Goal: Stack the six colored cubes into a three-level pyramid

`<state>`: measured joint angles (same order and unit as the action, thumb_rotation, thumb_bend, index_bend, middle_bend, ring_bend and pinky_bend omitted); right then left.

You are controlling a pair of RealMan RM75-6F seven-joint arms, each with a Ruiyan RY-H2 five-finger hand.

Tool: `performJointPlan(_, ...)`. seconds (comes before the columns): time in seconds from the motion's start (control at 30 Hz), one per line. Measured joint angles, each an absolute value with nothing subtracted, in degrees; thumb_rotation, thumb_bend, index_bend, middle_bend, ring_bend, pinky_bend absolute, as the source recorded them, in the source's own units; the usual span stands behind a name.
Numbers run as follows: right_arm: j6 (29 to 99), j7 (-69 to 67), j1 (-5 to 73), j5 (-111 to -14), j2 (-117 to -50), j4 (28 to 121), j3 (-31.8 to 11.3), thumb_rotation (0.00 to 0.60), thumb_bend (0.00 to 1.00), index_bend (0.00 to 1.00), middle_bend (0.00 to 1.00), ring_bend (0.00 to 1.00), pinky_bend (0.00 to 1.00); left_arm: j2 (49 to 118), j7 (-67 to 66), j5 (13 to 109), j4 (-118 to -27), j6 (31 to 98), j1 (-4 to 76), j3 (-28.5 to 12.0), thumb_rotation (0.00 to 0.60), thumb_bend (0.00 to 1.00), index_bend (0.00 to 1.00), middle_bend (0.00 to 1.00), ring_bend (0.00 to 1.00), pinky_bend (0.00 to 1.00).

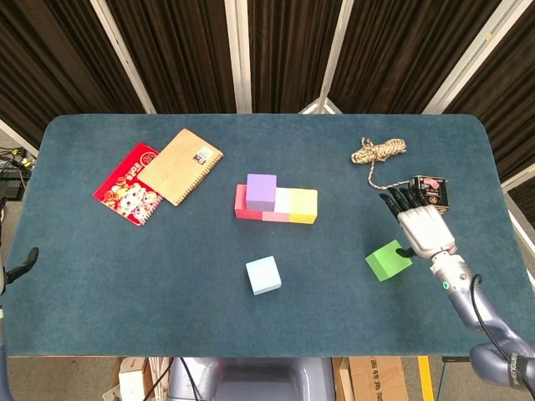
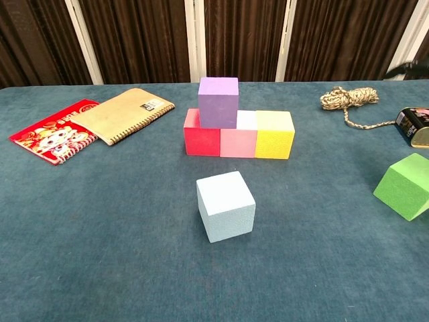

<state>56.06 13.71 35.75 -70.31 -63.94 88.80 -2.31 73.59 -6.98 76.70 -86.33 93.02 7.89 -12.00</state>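
A red cube [image 1: 240,203], a pink cube [image 1: 280,205] and a yellow cube [image 1: 304,205] form a row at mid-table. The purple cube [image 1: 261,191] sits on top, over the red and pink ones [image 2: 218,102]. A light blue cube [image 1: 263,275] lies alone in front of the row [image 2: 225,205]. The green cube [image 1: 388,260] lies tilted at the right [image 2: 404,186]. My right hand [image 1: 422,225] hangs just beyond and right of the green cube, fingers spread, holding nothing. Only a sliver of my left hand [image 1: 25,261] shows at the left edge.
A tan notebook [image 1: 185,165] overlaps a red booklet [image 1: 127,184] at the back left. A coil of rope [image 1: 378,151] and a small dark tin [image 1: 429,193] lie at the back right, the tin just beyond my right hand.
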Motion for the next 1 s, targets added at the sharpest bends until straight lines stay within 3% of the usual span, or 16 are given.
performJointPlan(0.37,58.16,5.09,31.43,-80.07,-65.82,83.15,1.72,0.6,0.14,0.07,0.06,0.02,0.0,75.8,-7.1,76.35,-85.06,94.35,7.81,-13.23,0.6,0.31,0.06,0.08,0.0,0.0)
performJointPlan(1.0,57.72,6.16,30.6,-83.94,-66.41,83.31,2.21,0.6,0.15,0.16,0.14,0.02,0.0,76.26,-6.45,76.49,-84.81,94.57,7.64,-13.73,0.6,0.31,0.06,0.1,0.0,0.0)
